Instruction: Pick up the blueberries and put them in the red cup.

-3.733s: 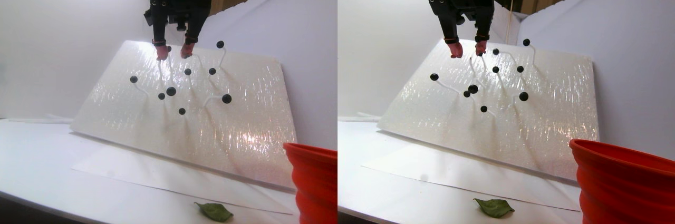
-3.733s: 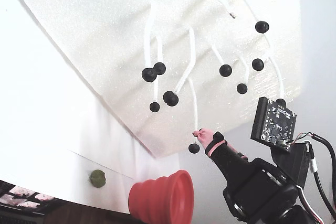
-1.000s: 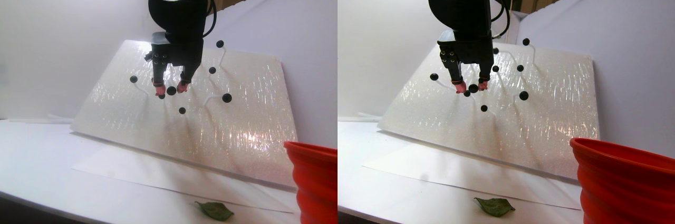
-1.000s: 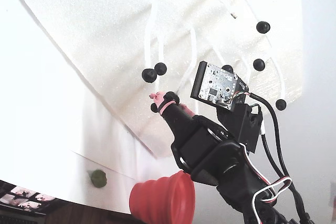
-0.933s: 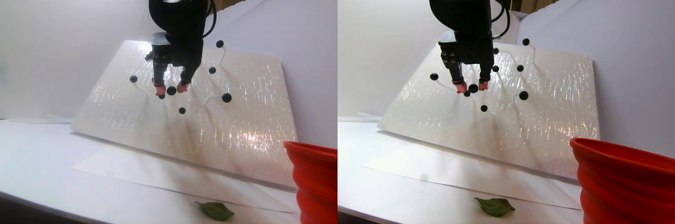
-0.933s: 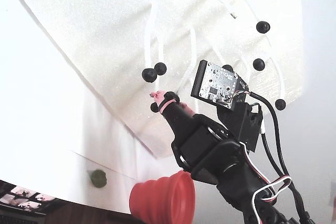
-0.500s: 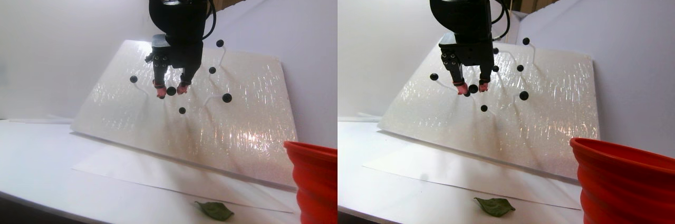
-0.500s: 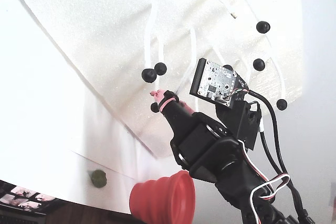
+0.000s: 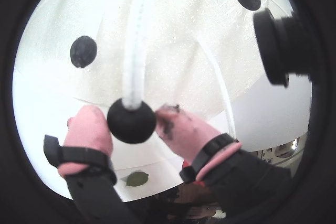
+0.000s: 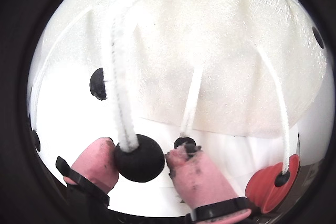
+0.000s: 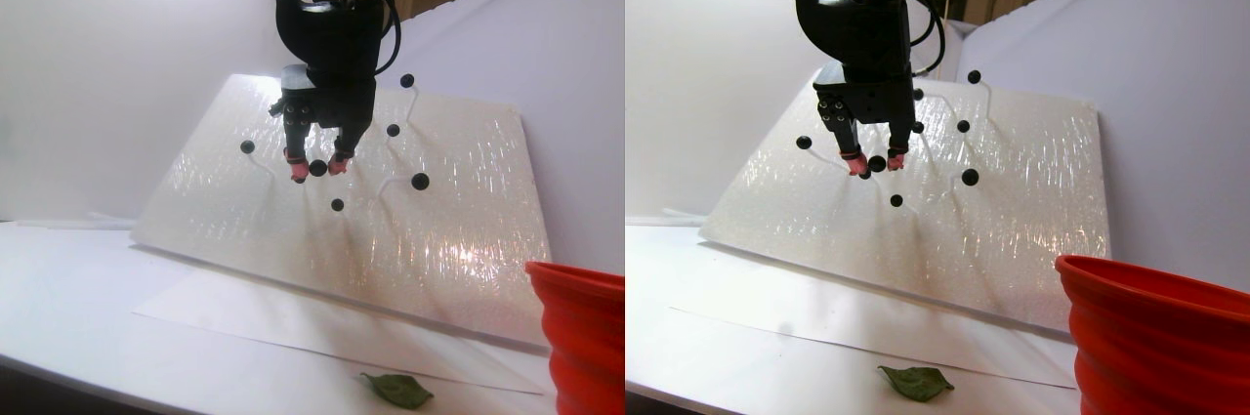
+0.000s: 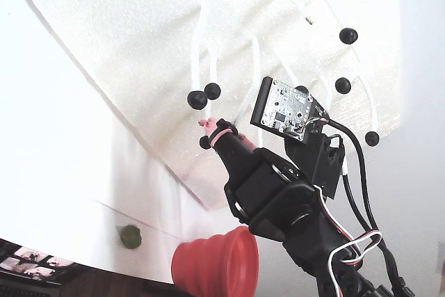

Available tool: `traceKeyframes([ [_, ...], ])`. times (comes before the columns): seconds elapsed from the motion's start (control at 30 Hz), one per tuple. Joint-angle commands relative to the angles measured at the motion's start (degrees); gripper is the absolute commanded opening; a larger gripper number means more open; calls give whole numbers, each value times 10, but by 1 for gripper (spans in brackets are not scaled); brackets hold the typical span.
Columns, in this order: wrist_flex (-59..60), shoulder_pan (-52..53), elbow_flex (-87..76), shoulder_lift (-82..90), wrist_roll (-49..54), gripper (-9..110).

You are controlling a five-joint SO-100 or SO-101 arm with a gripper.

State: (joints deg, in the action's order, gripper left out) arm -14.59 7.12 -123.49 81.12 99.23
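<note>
Several blueberries, small matte black balls on white stems, stick out of a leaning white foam board (image 11: 439, 239). One blueberry (image 9: 131, 124) (image 10: 139, 158) sits between the pink fingertips of my gripper (image 9: 131, 121) (image 10: 140, 160) (image 11: 317, 167). Both pads press its sides and it is still on its stem. Other blueberries (image 9: 83, 51) (image 11: 420, 182) (image 12: 197, 99) hang free around it. The red cup (image 11: 581, 337) (image 12: 215, 266) (image 10: 268, 187) stands below and to the right of the board, apart from the gripper. In the fixed view only one pink fingertip (image 12: 208, 124) shows, and it hides the held berry.
A green leaf (image 11: 395, 391) (image 9: 136, 178) lies on the white paper sheet in front of the board. White walls (image 11: 117, 63) close in behind and at the right. The arm's body and cables (image 12: 299, 206) are to the right of the cup in the fixed view.
The gripper came down from the board's top to the middle berry. Over the last second its fingers closed in on that berry; the arm hardly moved.
</note>
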Motion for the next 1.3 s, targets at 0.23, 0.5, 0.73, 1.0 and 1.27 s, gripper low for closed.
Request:
traceKeyframes([
  [0.23, -16, 4, 40, 17, -1, 15],
  [0.5, -9, 1, 30, 38, -2, 13],
  [0.73, 10, 2, 10, 76, 1, 13],
  [1.0, 32, 4, -18, 118, 3, 13],
  [1.27, 64, 9, -46, 170, 3, 13],
])
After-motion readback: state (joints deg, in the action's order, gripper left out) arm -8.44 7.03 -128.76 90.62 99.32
